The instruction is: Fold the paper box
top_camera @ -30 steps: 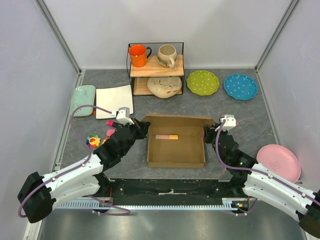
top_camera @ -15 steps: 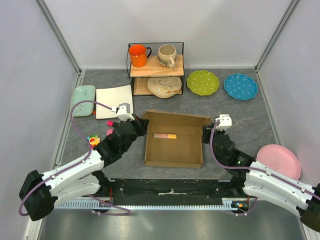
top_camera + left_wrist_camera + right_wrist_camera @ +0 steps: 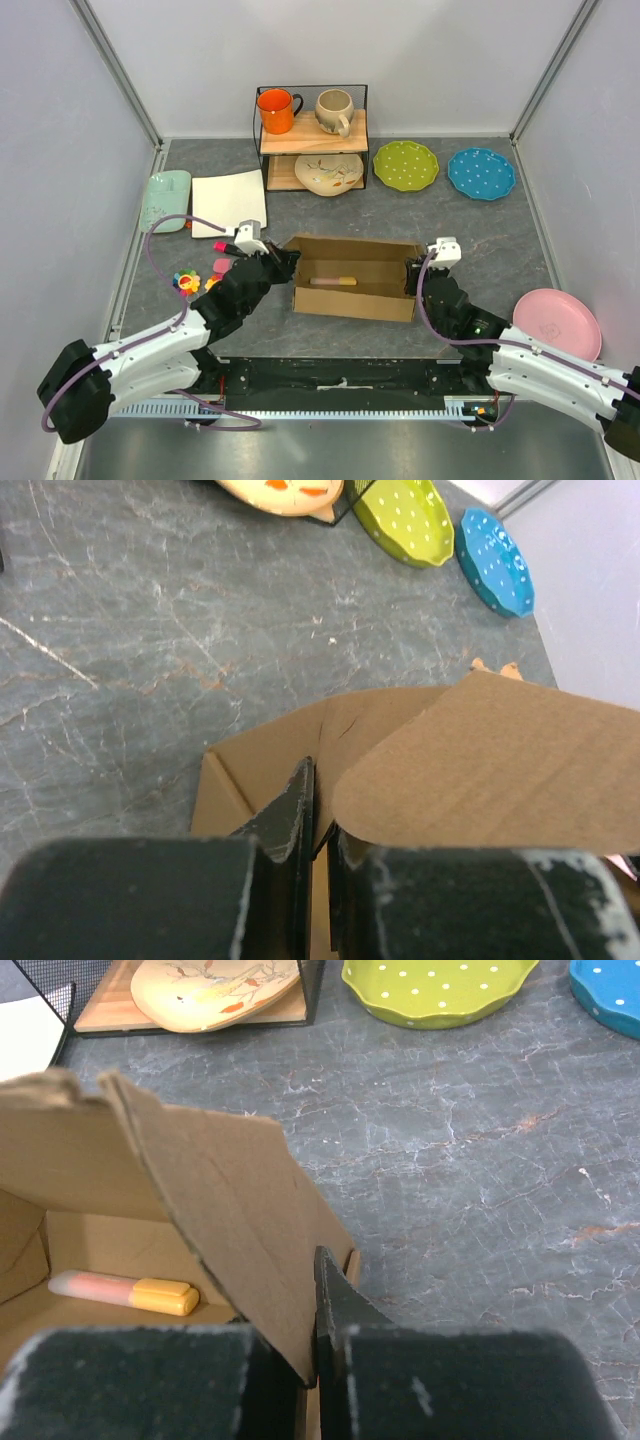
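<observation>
The brown paper box [image 3: 352, 300] sits mid-table, tipped so that its near wall faces the top camera and its open inside still shows. A pink and yellow stick [image 3: 332, 281] lies inside it, also seen in the right wrist view [image 3: 125, 1292]. My left gripper [image 3: 287, 262] is shut on the box's left side; the wrist view shows its fingers [image 3: 297, 808] pinching the cardboard wall [image 3: 260, 760] under a rounded flap [image 3: 500, 770]. My right gripper [image 3: 413, 273] is shut on the box's right side flap [image 3: 215, 1195], and both its fingers show.
A wire rack [image 3: 311, 138] at the back holds an orange mug [image 3: 275, 110], a beige mug [image 3: 334, 109] and a patterned dish [image 3: 328, 173]. Green [image 3: 405, 165], blue [image 3: 481, 172] and pink [image 3: 556, 324] plates lie right. A white square plate [image 3: 227, 189], mint tray [image 3: 164, 197] and small toys [image 3: 187, 282] lie left.
The box, which lay flat with its opening up, has tipped so its near wall shows. Both grippers kept hold of its sides and shifted slightly with it.
</observation>
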### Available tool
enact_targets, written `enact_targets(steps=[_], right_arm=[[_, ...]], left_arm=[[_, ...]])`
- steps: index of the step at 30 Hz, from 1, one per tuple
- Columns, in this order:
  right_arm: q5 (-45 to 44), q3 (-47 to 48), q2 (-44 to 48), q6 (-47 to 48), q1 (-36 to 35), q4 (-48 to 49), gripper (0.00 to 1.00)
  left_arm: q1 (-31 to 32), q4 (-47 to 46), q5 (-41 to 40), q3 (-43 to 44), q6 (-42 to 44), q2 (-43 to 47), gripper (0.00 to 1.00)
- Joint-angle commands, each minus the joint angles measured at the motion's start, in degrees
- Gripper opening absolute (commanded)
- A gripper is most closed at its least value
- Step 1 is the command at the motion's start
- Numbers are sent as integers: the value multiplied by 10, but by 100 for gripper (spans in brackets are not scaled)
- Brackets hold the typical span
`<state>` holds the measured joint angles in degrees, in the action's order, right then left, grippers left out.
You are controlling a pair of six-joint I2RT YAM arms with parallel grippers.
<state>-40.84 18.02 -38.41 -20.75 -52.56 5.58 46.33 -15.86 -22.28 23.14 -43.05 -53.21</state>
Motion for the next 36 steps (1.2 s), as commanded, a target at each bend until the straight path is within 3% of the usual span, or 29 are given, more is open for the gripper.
enact_targets(steps=[1,7,12,29,36], right_arm=[[21,-22,21,-20,-11,-16,3],[22,-31,63,-22,-15,-44,8],[20,-19,70,-23,-15,-68,10],[20,-19,93,-27,-17,-89,11],[23,-19,100,-28,-16,-92,11]], left_arm=[[7,-11,56,-56,-17,21,3],[6,15,36,-94,17,107,19],[6,53,18,-94,53,166,25],[7,228,7,-63,87,260,30],[7,280,-59,-65,85,400,29]])
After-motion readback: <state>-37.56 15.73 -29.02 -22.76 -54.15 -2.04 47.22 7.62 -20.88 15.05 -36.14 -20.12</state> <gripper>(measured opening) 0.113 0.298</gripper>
